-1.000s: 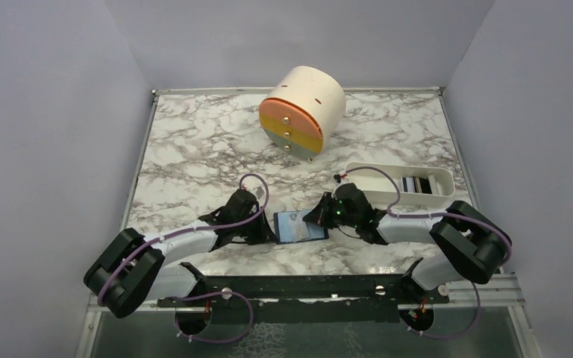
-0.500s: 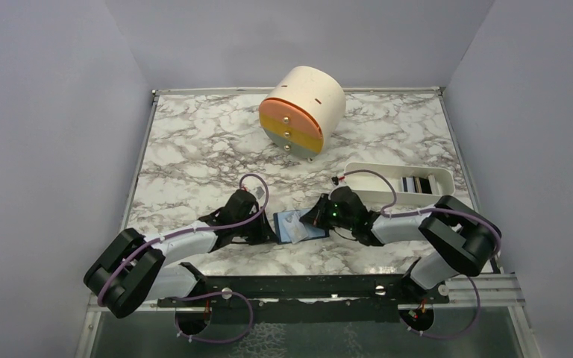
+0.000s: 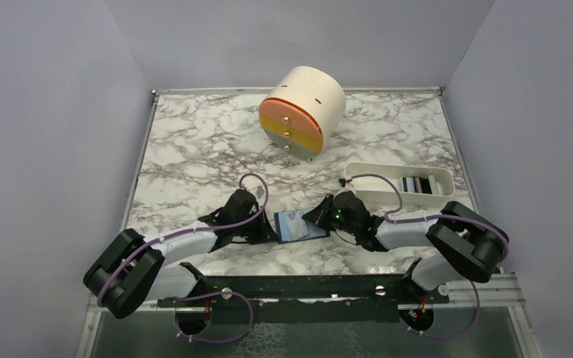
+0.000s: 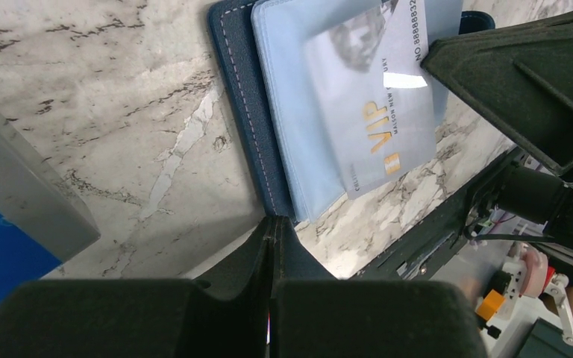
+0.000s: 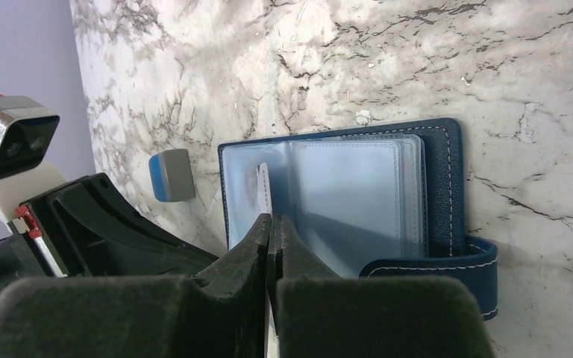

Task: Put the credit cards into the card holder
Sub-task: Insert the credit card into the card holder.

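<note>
One credit card (image 4: 377, 104) pinched in right claw (image 5: 270, 220), shifted slightly over card holder (image 5: 436, 186) | left claw (image 4: 272, 224) closed

Even, diffuse overhead light; soft shadows. Glare on credit card (image 4: 377, 127) at 2 o'clock, left wrist view; foreground at 6 o'clock blurred in wrist views.

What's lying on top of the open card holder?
One pale credit card marked VIP rests over the blue-grey sleeves of the card holder, pinched by the shut right gripper. Whether its edge has entered a slot is hidden, as is anything under it.
</note>
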